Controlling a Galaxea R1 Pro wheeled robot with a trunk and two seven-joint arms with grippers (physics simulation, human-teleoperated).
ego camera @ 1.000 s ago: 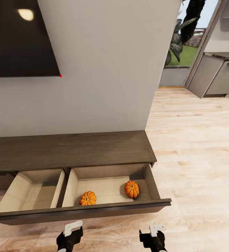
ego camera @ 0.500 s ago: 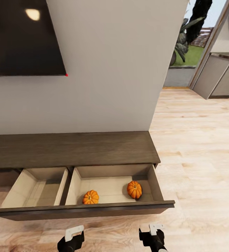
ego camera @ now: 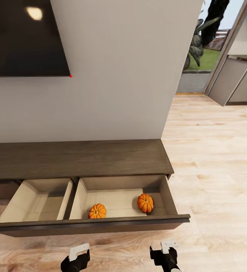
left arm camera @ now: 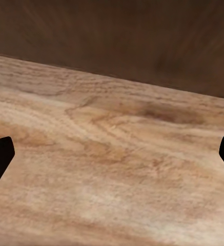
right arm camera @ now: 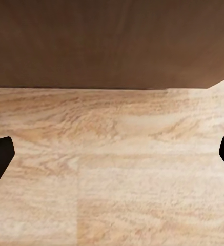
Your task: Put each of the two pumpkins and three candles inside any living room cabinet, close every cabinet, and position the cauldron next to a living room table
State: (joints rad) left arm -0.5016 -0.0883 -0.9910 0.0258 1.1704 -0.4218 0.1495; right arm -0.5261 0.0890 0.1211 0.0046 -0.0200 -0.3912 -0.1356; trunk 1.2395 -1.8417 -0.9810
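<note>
A long dark-brown cabinet (ego camera: 78,158) runs along the foot of a pale wall (ego camera: 119,68), with its wide drawer (ego camera: 100,225) pulled fully out toward the robot. The drawer is lined pale beige and split by a divider into two compartments. Both pumpkins lie in the right compartment: one pumpkin (ego camera: 97,211) sits close against the drawer's front panel, near the divider, and the other pumpkin (ego camera: 145,203) rests farther right, near the drawer's right side wall. The two are apart, not touching. The left compartment (ego camera: 36,200) shows only its beige floor and walls.

A dark TV screen (ego camera: 25,37) hangs on the wall above the cabinet. To the right the light wood floor (ego camera: 214,158) stretches toward a doorway with greenery (ego camera: 202,41) outside and grey kitchen units (ego camera: 238,79).

At the lower edge of the head view, the left end effector (ego camera: 77,254) and the right end effector (ego camera: 167,249) hang low over the floor, just in front of the drawer's front panel, neither touching it. In the left wrist view, the left fingertips (left arm camera: 0,159) sit at the far edges, spread wide with nothing between them, above floor and the dark drawer front. In the right wrist view, the right fingertips (right arm camera: 0,156) are likewise spread wide and hold nothing
</note>
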